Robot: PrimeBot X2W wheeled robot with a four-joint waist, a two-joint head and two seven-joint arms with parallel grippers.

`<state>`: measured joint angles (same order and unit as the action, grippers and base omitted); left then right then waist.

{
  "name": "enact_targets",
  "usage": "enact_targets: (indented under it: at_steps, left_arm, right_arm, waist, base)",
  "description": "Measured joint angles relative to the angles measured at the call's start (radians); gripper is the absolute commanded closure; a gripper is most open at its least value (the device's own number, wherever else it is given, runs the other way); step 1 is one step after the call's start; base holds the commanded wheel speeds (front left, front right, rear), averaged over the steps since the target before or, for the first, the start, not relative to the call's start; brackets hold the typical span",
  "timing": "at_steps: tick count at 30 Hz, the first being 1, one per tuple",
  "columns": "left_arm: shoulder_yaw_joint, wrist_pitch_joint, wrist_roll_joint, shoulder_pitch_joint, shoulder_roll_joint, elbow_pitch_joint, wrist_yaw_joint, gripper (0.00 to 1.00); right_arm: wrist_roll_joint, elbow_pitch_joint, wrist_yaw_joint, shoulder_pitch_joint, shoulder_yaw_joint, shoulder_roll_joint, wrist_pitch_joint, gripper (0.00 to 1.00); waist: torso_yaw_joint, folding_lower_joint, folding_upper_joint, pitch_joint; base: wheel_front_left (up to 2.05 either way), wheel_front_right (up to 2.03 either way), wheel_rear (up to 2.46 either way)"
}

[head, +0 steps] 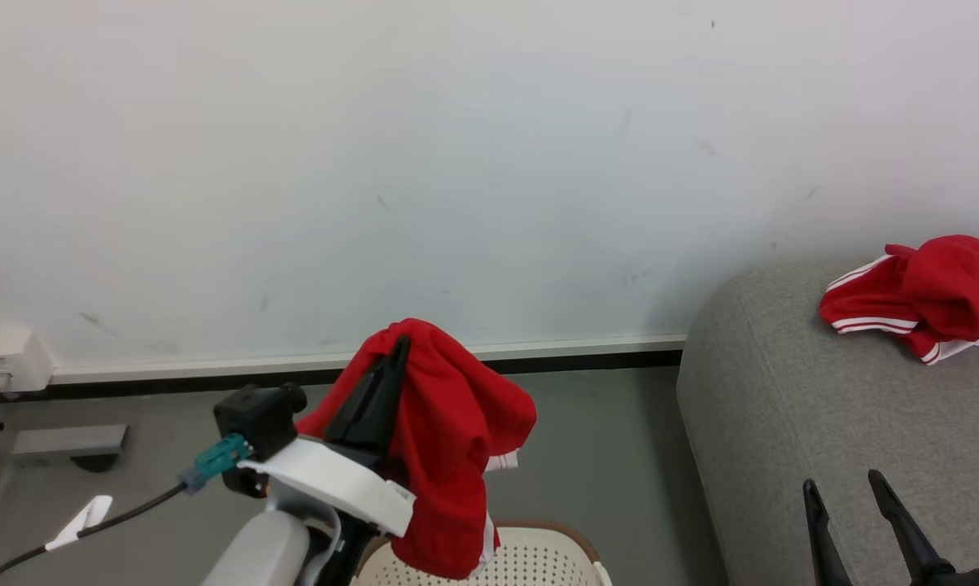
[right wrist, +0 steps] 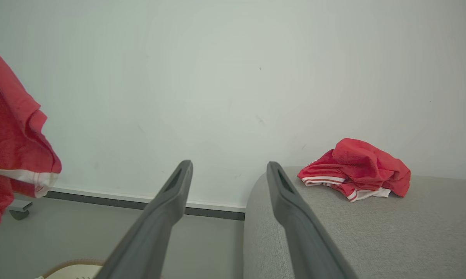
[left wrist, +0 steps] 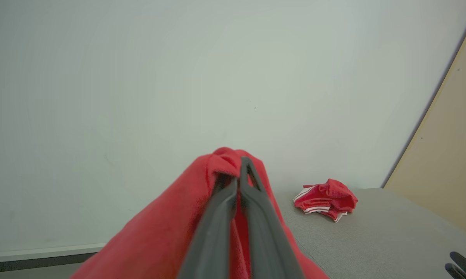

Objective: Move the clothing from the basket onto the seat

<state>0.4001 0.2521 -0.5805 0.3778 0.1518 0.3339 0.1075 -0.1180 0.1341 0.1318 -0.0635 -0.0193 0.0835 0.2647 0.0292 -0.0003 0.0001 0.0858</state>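
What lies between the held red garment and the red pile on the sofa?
Head view: bare floor, then bare sofa upholstery, between held garment and pile.

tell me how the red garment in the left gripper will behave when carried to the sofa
Probably floppy: the red garment drapes over the shut left gripper, folds hanging toward the basket. Likely light, since a fingertip pinch holds it up. It may swing and crumple on the sofa, like the piled garment there.

Garment (head: pixel 448 431) over basket (head: pixel 538 561), seat (head: pixel 782 423) to right, second garment (head: pixel 928 293) on seat
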Motion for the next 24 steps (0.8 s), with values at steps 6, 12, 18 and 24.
enact_targets:
  at_steps: [6, 12, 18, 24]
  left_arm:
    - [0.002, -0.008, 0.000, -0.018, 0.016, -0.024, -0.007, 1.00]
    - [0.017, -0.016, 0.000, -0.021, 0.016, -0.050, -0.011, 1.00]
    - [0.046, -0.030, 0.016, -0.021, 0.021, -0.088, -0.010, 1.00]
    - [0.105, -0.059, 0.028, -0.030, 0.010, -0.144, -0.005, 1.00]
  right_arm:
    - [-0.007, 0.005, 0.000, -0.001, -0.010, -0.006, 0.000, 0.00]
    - [-0.013, 0.003, 0.000, 0.000, -0.021, -0.003, 0.000, 0.00]
    - [-0.035, -0.029, 0.000, 0.021, -0.109, 0.019, 0.000, 0.00]
    - [-0.066, -0.087, 0.000, 0.060, -0.240, 0.052, 0.000, 0.00]
  waist:
    - [0.001, 0.0002, 0.0000, -0.001]
    - [0.002, 0.0003, 0.0000, -0.004]
    - [0.016, 0.0003, 0.0000, -0.006]
    - [0.030, 0.0003, 0.0000, -0.005]
  base:
    - [0.00, 0.00, 0.00]
    - [0.00, 0.00, 0.00]
    - [0.00, 0.00, 0.00]
    - [0.00, 0.00, 0.00]
